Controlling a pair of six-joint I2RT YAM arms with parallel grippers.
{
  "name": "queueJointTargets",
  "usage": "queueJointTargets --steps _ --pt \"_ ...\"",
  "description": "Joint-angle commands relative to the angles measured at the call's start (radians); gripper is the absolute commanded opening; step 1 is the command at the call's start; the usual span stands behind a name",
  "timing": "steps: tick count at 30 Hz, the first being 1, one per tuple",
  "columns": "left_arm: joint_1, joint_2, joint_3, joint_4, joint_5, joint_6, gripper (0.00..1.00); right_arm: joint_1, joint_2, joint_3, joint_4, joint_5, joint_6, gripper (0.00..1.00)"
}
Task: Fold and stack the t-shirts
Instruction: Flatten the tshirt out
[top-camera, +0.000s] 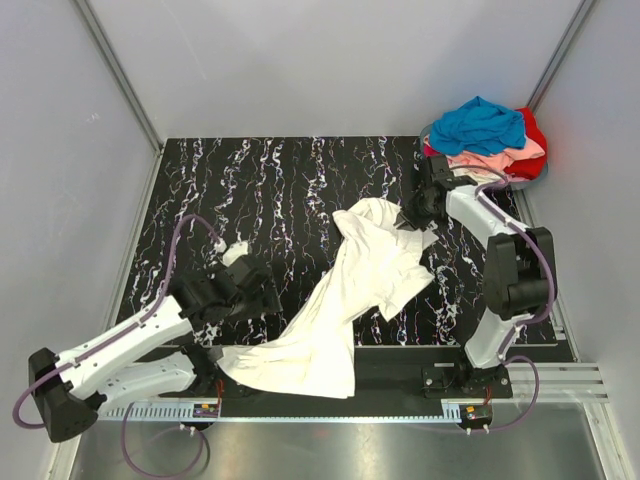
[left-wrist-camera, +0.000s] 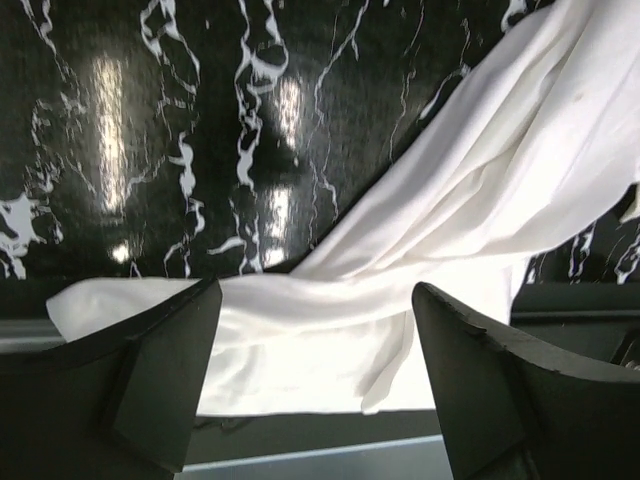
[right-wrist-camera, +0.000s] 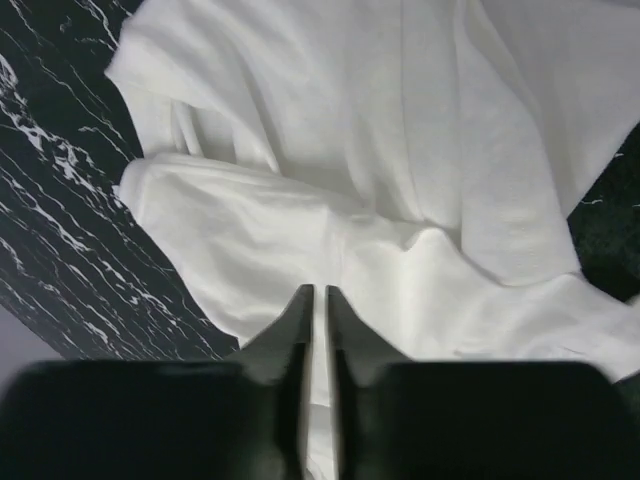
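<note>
A cream-white t-shirt (top-camera: 345, 300) lies crumpled in a long diagonal across the black marbled table (top-camera: 250, 190), from the near edge up toward the back right. My right gripper (top-camera: 412, 215) sits at the shirt's upper right end. In the right wrist view its jaws (right-wrist-camera: 320, 290) are nearly shut and empty above the white t-shirt (right-wrist-camera: 400, 150). My left gripper (top-camera: 262, 298) hovers just left of the shirt's lower part. It stands wide open (left-wrist-camera: 315, 300) above the hem of the white t-shirt (left-wrist-camera: 330, 330), holding nothing.
A heap of other t-shirts fills the back right corner: blue (top-camera: 485, 125) on top, pale pink (top-camera: 492, 160) below, red (top-camera: 535, 135) behind. Grey walls close in on three sides. A metal rail (top-camera: 400, 410) runs along the near edge.
</note>
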Motion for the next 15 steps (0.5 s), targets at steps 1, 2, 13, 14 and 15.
queueJointTargets --steps 1,2,13,14,15 --pt "-0.094 0.017 -0.003 -0.06 -0.021 -0.118 0.83 -0.018 -0.099 0.03 -0.091 0.098 -0.062 0.31" --pt "-0.116 0.032 0.001 -0.075 -0.028 -0.136 0.83 -0.027 -0.127 0.001 -0.096 0.109 -0.067 0.39" --pt "-0.297 0.066 -0.039 -0.031 -0.05 -0.265 0.83 -0.334 -0.396 -0.453 -0.017 0.0 -0.188 0.56" --pt "-0.3 0.069 -0.044 -0.025 -0.05 -0.264 0.83 -0.337 -0.394 -0.466 -0.011 -0.005 -0.196 0.56" --pt "-0.301 0.071 -0.047 -0.023 -0.051 -0.264 0.84 -0.337 -0.388 -0.479 0.002 -0.018 -0.194 0.56"
